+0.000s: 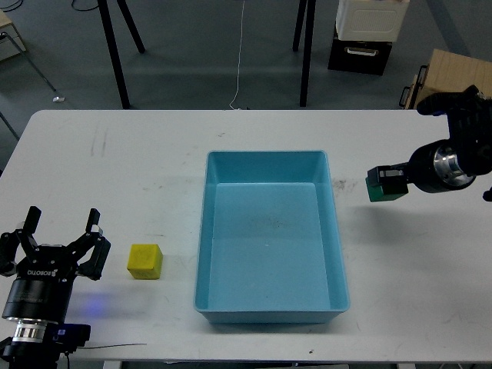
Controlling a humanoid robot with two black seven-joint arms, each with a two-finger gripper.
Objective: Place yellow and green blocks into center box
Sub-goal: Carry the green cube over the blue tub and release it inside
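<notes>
1. Blocks: two, one yellow block [145, 261] and one green block [382, 185].
2. Light-blue tray [270, 309]: one.
3. Pincers: two, left pincer [61, 224] and right pincer [387, 181].
4. Bench [115, 161]: one.

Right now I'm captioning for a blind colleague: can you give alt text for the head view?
The right claw holds a green block above the white table, beside an empty light-blue tray. A yellow block sits left of the tray, near the open left claw.
</notes>
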